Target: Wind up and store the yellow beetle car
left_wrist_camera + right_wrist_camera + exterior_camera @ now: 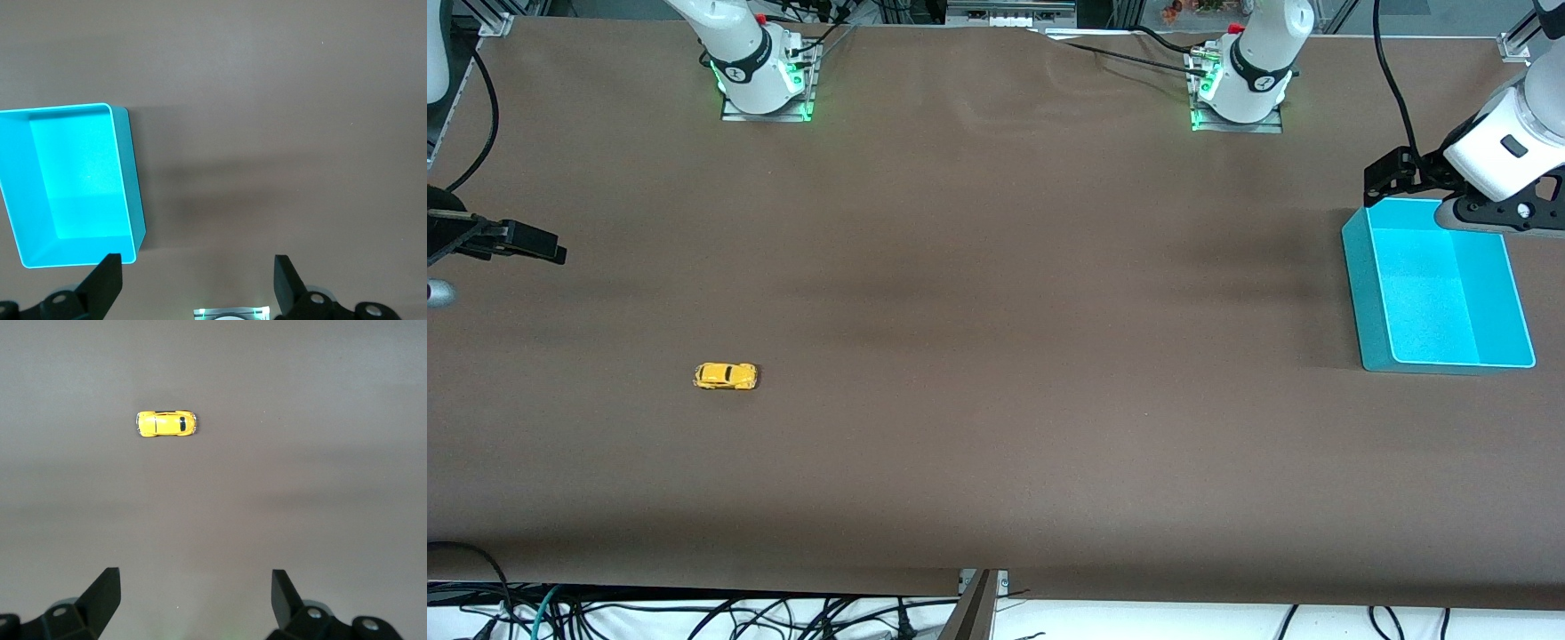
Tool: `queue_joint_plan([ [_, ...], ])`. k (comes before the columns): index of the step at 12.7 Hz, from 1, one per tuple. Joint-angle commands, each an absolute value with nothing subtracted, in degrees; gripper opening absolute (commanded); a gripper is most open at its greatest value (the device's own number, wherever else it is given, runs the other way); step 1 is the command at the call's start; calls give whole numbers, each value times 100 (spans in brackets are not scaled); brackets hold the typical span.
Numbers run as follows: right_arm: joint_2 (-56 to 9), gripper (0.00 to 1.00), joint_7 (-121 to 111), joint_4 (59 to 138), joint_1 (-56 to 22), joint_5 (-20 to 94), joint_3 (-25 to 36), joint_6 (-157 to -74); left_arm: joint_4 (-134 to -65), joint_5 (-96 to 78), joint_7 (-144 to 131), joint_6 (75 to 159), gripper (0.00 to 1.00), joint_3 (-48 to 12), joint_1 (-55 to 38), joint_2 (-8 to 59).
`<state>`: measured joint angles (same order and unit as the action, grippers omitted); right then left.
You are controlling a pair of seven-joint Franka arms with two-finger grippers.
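Observation:
The yellow beetle car (725, 376) stands alone on the brown table toward the right arm's end, and it also shows in the right wrist view (167, 424). My right gripper (525, 242) hovers at that end of the table, well apart from the car. It is open (195, 573) with nothing between its fingers. The cyan tray (1360, 276) sits empty at the left arm's end. My left gripper (1392, 176) hangs over the tray's edge that lies farthest from the front camera. It is open (197, 260) and holds nothing, with the tray (133, 187) off to one side of it.
The two arm bases (765, 80) (1240, 89) stand along the table edge farthest from the front camera. Cables (694, 618) hang below the nearest edge. A wide stretch of bare tabletop (1032, 356) lies between car and tray.

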<state>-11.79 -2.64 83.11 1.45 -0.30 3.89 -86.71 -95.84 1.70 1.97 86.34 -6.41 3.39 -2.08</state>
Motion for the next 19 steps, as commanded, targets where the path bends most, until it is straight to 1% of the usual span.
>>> queue_joint_plan([
  [1, -1204, 100, -308, 8218, 176, -114, 360, -8657, -9562, 325, 132, 8578, 100, -685, 299, -255],
  [19, -1204, 100, -369, 8209, 202, -114, 360, -8666, -9685, 325, 132, 8631, 100, -677, 308, -272],
])
